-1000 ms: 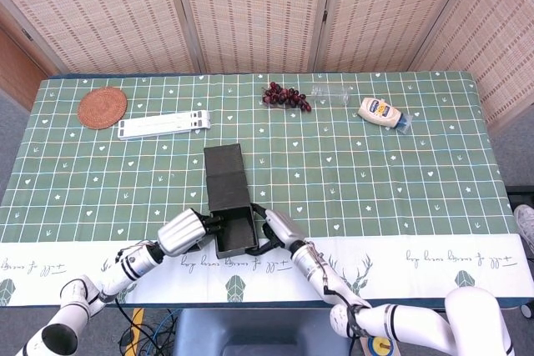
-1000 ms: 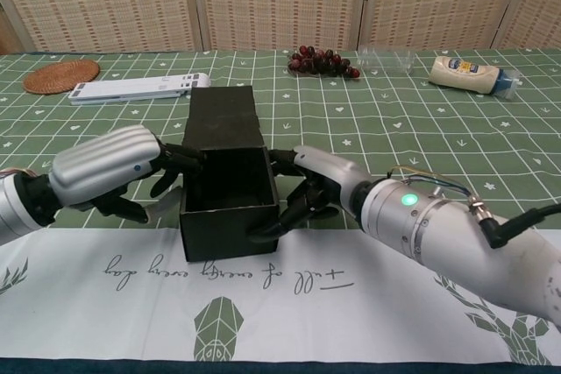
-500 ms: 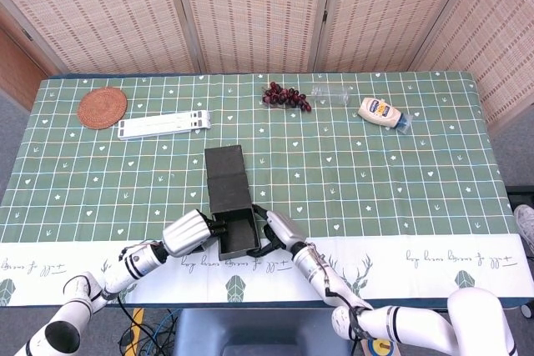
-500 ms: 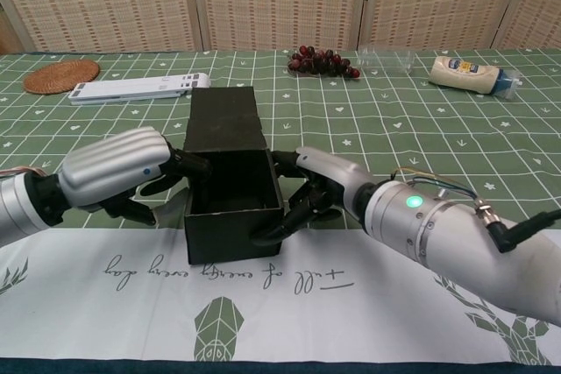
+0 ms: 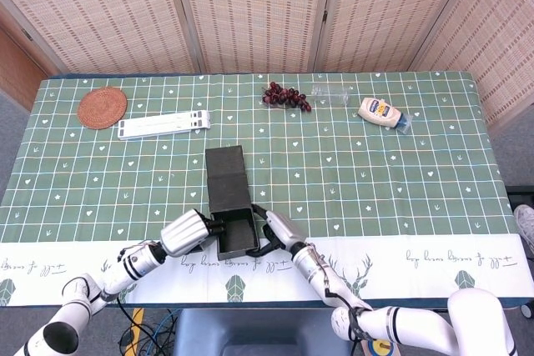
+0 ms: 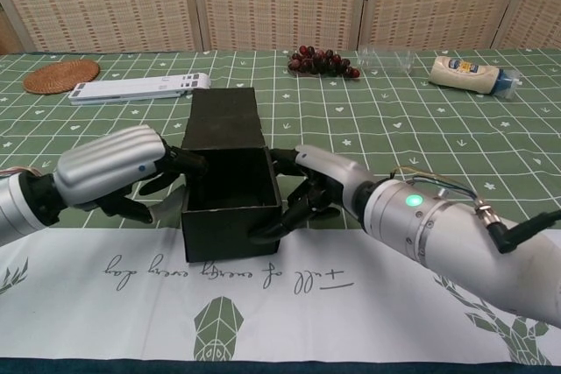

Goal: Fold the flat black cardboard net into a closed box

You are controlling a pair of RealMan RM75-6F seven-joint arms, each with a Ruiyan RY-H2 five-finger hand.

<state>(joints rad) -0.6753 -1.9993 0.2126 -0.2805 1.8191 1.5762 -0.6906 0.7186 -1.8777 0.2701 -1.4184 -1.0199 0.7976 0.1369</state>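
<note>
Black box [image 6: 230,181] slid slightly back toward robot's left since half-second earlier; sits at near table edge, open-topped, lid flap lying flat behind. Left hand [image 6: 114,168] presses fingers against left wall; right hand [image 6: 320,183] grips right wall (fingertips curled at lower corner). Green gridded tablecloth [image 5: 375,181]; woven screens [image 5: 250,6] behind.

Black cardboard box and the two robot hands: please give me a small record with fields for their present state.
box form: black cardboard box with walls raised, top open, lid flap lying flat behind it
left robot hand: fingers against the box's left wall
right robot hand: fingers against the box's right wall
box position: near edge of the table, between both hands
task state: not yet closed
</note>
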